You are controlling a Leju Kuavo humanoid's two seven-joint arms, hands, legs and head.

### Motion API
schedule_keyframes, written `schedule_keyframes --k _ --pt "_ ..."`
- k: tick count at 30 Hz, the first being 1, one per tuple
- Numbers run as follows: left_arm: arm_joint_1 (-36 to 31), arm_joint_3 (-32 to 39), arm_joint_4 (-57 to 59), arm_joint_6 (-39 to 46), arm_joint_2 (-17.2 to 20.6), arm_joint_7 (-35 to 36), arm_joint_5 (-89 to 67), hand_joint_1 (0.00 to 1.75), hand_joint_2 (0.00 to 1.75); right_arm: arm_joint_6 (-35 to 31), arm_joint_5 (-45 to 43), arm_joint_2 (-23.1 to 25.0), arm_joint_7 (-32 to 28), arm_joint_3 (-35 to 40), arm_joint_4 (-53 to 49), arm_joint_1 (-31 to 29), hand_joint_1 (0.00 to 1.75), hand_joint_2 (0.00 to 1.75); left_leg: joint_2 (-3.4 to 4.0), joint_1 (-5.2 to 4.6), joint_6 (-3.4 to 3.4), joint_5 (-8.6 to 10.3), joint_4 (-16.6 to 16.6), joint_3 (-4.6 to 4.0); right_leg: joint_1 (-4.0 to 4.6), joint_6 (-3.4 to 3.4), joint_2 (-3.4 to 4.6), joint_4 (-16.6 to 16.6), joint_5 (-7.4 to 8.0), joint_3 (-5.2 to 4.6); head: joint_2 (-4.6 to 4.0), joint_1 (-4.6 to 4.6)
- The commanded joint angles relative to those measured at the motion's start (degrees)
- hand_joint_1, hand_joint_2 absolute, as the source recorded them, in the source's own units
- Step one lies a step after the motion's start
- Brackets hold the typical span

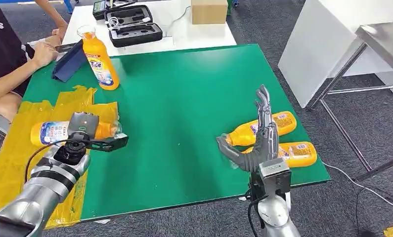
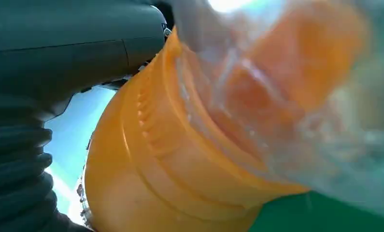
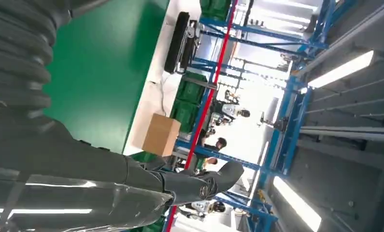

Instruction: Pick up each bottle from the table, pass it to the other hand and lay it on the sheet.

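Note:
An orange bottle (image 1: 48, 132) with a blue-white label lies sideways over the yellow sheet (image 1: 14, 168) at the table's left. My left hand (image 1: 84, 129) grips it near the neck. In the left wrist view the bottle's orange shoulder and clear cap (image 2: 190, 145) press against my left hand (image 2: 59, 58). My right hand (image 1: 260, 140) stands upright with fingers stretched, holding nothing, just in front of two orange bottles lying on the green mat: the farther bottle (image 1: 283, 122) and the nearer bottle (image 1: 299, 153). Another orange bottle (image 1: 101, 60) stands upright at the back left. The right hand's thumb (image 3: 214, 180) sticks out free.
A person's arms (image 1: 16, 74) rest at the table's left edge beside a blue stand (image 1: 68, 63). A black open case (image 1: 134, 25) and a cardboard box (image 1: 209, 11) sit on the white table behind. A metal table (image 1: 382, 39) stands at the right.

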Motion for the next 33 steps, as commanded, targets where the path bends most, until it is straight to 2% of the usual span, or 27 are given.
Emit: schedule_keyframes --k 1,2,3,4,11,16,20,21,22,24,27,28,29,33 --pt "-2.85 1.72 12.77 -3.83 -2.81 -5.63 4.31 1.75 1.75 0.32 0.2 0.14 0.73 -0.17 2.34 -1.87 0.0 1.75 -0.17 0.05 -0.05 -0.16 0.05 0.34 0.02 -0.1 -0.02 0.05 -0.17 0.36 0.0 -0.02" --pt "-2.87 2.27 13.31 -4.95 -2.94 -7.01 5.41 1.71 1.75 0.41 0.16 0.1 0.71 -0.2 2.57 -2.01 0.0 1.75 -0.09 0.05 -0.04 -0.13 0.02 0.29 0.04 -0.09 0.03 0.0 -0.12 0.3 0.0 0.0" --pt "-2.91 2.02 13.78 -5.16 -2.73 -7.55 5.63 0.21 1.75 0.64 0.04 0.07 0.64 -0.14 2.82 -2.26 0.0 1.75 -0.07 0.03 -0.02 -0.08 -0.01 0.2 0.02 -0.06 0.03 -0.02 -0.07 0.21 0.0 -0.02" --pt "-2.51 2.5 13.36 -3.08 -2.72 -6.46 5.94 0.0 1.75 0.62 0.03 0.11 0.6 -0.13 2.95 -2.38 0.0 1.75 -0.05 0.02 -0.02 -0.07 -0.02 0.2 0.01 -0.06 0.04 -0.01 -0.06 0.2 0.0 0.0" --pt "-2.29 4.6 11.76 1.07 -3.12 -5.79 7.94 0.0 1.75 0.44 0.14 0.01 0.5 -0.16 3.32 -2.47 0.0 1.75 -0.06 0.03 -0.04 -0.09 -0.04 0.42 0.01 -0.09 0.06 -0.03 -0.07 0.44 0.0 -0.02" --pt "-1.31 7.34 8.86 2.34 -3.76 -10.76 13.61 0.0 1.75 0.53 0.06 -0.19 0.39 -0.25 3.98 -2.44 0.0 1.75 -0.11 0.05 -0.01 -0.08 -0.02 0.46 0.02 -0.1 0.02 -0.03 -0.09 0.51 0.0 -0.02" --pt "-1.37 7.2 8.81 2.21 -4.01 -10.66 13.52 0.0 1.75 0.55 0.05 -0.24 0.39 -0.27 4.01 -2.4 0.0 1.75 -0.15 0.04 0.0 -0.09 -0.01 0.48 0.01 -0.08 -0.01 -0.02 -0.12 0.56 0.0 -0.02" --pt "-0.95 8.06 7.73 1.71 -4.23 -13.1 15.75 0.0 1.75 0.65 0.01 -0.31 0.38 -0.32 3.96 -2.39 0.0 1.75 -0.11 0.04 0.01 -0.05 -0.03 0.42 0.01 -0.07 0.0 -0.04 -0.08 0.49 0.0 -0.02" --pt "-0.32 8.76 5.64 1.1 -4.4 -16.51 18.92 0.0 1.75 0.63 0.03 -0.47 0.41 -0.46 4.02 -2.31 0.0 1.75 -0.13 0.04 0.0 -0.12 0.0 0.53 0.0 -0.1 0.03 -0.01 -0.14 0.59 0.0 -0.02" --pt "1.76 7.69 -1.36 0.28 -4.18 -18.67 22.65 0.0 1.75 0.69 0.16 -0.69 0.48 -0.94 4.09 -2.13 0.0 1.75 -0.12 0.03 0.0 -0.06 -0.02 0.42 0.01 -0.07 0.0 -0.03 -0.08 0.49 0.0 -0.02" --pt "5.74 6.42 -13.52 -7.62 -3.05 -24.08 36.48 0.0 1.75 0.38 1.27 -1.42 1.04 -1.27 4.6 -2.09 0.0 1.75 -0.15 0.05 0.01 -0.04 -0.02 0.33 0.03 -0.07 -0.04 -0.04 -0.06 0.42 0.0 -0.02" --pt "7.27 5.11 -17.8 -10.5 -1.47 -25.29 40.5 0.0 1.75 0.5 1.42 -1.93 1.56 -1.11 5.14 -2.4 0.0 1.75 -0.1 0.05 0.01 -0.05 0.0 0.29 0.02 -0.06 0.0 -0.03 -0.06 0.36 0.0 -0.02" --pt "8.95 4.17 -21.88 -12.64 0.27 -27.57 45.14 0.0 0.0 1.15 1.32 -2.9 2.56 -0.82 5.94 -2.99 0.0 1.75 -0.14 0.05 0.0 -0.12 0.03 0.4 0.03 -0.08 0.0 -0.01 -0.13 0.47 0.0 -0.02" --pt "10.57 2.17 -26.01 -13.79 2.73 -27.78 48.88 0.0 0.0 1.58 1.28 -3.4 2.85 -1.32 6.51 -3.51 0.0 1.75 0.07 0.04 0.0 -0.12 0.0 0.31 0.02 -0.07 0.18 -0.03 -0.06 0.38 0.0 -0.02"
